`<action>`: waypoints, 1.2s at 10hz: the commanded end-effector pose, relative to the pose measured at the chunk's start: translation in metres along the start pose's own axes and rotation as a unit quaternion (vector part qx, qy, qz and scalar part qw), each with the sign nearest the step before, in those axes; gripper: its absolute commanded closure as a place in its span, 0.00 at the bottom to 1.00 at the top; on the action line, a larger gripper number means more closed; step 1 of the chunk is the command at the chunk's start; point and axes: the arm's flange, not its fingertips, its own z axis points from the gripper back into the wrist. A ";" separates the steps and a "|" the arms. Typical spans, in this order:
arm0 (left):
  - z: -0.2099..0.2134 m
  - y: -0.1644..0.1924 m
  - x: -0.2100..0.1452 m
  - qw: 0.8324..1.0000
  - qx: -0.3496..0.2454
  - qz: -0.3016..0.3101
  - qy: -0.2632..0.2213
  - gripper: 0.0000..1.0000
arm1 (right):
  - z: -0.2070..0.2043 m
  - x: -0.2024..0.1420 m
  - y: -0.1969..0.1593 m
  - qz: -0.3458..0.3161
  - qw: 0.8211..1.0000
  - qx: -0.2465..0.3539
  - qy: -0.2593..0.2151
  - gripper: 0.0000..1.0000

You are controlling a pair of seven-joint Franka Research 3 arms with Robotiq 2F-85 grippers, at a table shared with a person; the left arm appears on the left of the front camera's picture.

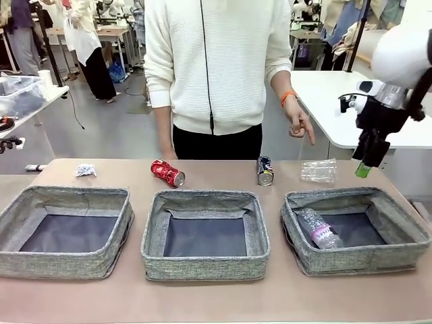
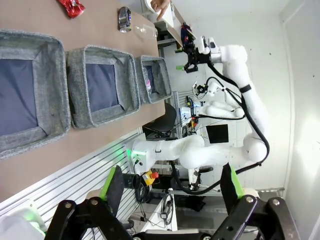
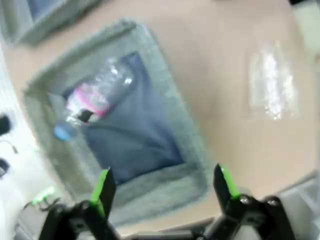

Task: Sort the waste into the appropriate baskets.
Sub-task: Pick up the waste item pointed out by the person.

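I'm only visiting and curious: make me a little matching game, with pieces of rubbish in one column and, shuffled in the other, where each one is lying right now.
Things:
1. red drink can
2. purple-labelled bottle
3. paper wad
4. plain clear bottle

Places:
A. on the table beyond the left basket
B. inside the right basket
C. on the table beyond the right basket
D. on the table beyond the middle basket

Pairs: 1-D, 2-B, 3-A, 4-C.

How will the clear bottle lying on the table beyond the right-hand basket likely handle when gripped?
The clear bottle looks empty, so probably light, and its thin creased walls would likely buckle when squeezed. Lying on its side, it might roll if nudged.
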 end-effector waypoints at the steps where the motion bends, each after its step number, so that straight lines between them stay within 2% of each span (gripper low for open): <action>1: 0.001 -0.002 0.000 1.000 -0.009 -0.010 -0.002 0.00 | -0.003 -0.016 -0.040 0.096 0.990 -0.012 -0.099 0.00; 2: 0.001 -0.002 0.000 1.000 -0.009 -0.010 -0.002 0.00 | 0.000 0.000 0.000 0.000 1.000 0.000 0.000 0.00; 3: 0.001 -0.002 0.000 1.000 -0.009 -0.010 -0.002 0.00 | 0.000 0.000 0.000 0.000 1.000 0.000 0.000 0.00; 4: 0.001 -0.002 0.000 1.000 -0.009 -0.010 -0.002 0.00 | -0.007 -0.009 -0.029 0.058 0.998 -0.020 -0.024 0.00; 5: 0.001 -0.002 0.000 1.000 -0.009 -0.010 -0.002 0.00 | -0.008 -0.009 -0.044 0.084 0.993 -0.032 -0.071 0.00; 6: 0.001 -0.002 0.000 1.000 -0.009 -0.010 -0.002 0.00 | -0.016 -0.012 -0.066 0.083 0.990 -0.048 -0.098 0.00; 10: 0.001 -0.002 0.000 1.000 -0.009 -0.010 -0.002 0.00 | -0.042 -0.006 -0.123 0.074 0.990 -0.055 -0.111 0.00; 12: 0.001 -0.002 0.000 1.000 -0.009 -0.010 -0.002 0.00 | -0.063 -0.003 -0.140 0.064 0.991 -0.022 -0.115 0.00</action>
